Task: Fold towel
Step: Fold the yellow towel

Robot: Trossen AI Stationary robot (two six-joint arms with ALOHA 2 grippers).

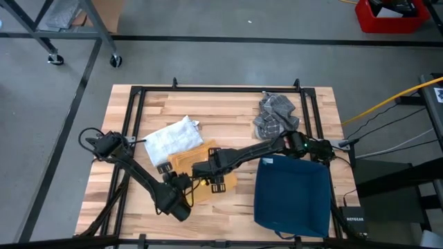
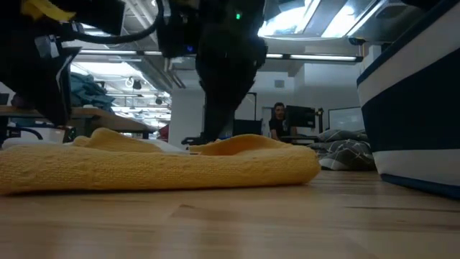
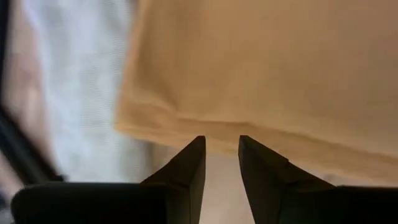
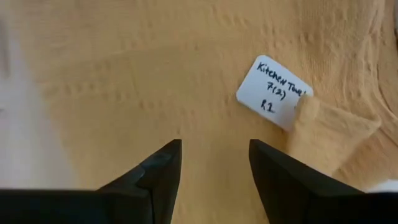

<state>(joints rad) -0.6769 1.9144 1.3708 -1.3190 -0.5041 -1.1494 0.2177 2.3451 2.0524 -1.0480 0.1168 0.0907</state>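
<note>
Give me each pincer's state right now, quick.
Left pincer: open, narrow gap, empty, at the yellow towel's edge.
Right pincer: open, empty, over the towel near its white tag.

Towel (image 1: 201, 173) lies at table (image 1: 228, 111) centre-front, under both grippers. Left gripper (image 1: 181, 181) at its front-left edge, right gripper (image 1: 208, 168) over its middle. Second cloth (image 1: 173, 140) touches it behind-left. Crumpled cloth (image 1: 275, 114) at back right. Bin (image 1: 293, 197) right of towel, front right corner.

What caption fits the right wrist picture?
Open right gripper over a yellow towel with a white tag.
</note>
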